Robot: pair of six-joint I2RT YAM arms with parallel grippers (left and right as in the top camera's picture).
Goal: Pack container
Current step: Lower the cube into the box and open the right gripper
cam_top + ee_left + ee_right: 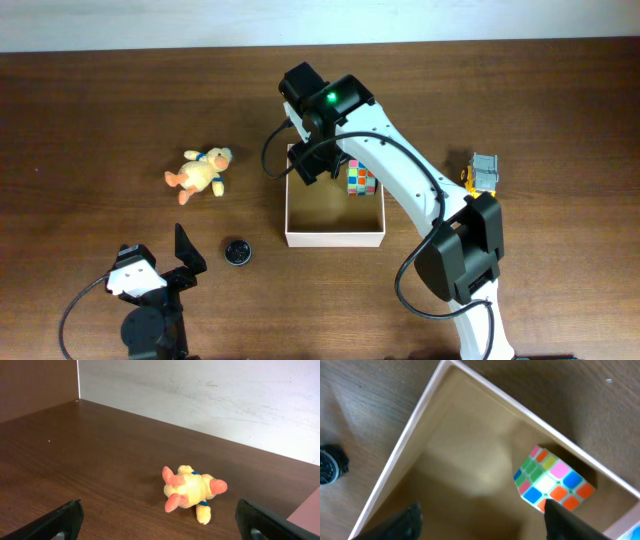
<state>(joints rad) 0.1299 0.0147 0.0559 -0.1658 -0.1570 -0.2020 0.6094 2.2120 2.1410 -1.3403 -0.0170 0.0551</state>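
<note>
The container (334,236) is a square shallow box, white outside and tan inside, at the table's middle. A colourful puzzle cube (361,179) lies in its far right corner and shows in the right wrist view (552,485). My right gripper (312,160) hovers over the box's far left part, open and empty (482,522), with the box rim (415,425) below. A yellow and orange plush toy (200,173) lies left of the box. My left gripper (165,262) is open and empty near the front left, with the plush (191,491) ahead between its fingers (160,522).
A small black round object (237,252) lies left of the box's front corner and shows in the right wrist view (330,465). A grey and yellow toy vehicle (483,176) sits at the right. The right arm reaches across from the front right.
</note>
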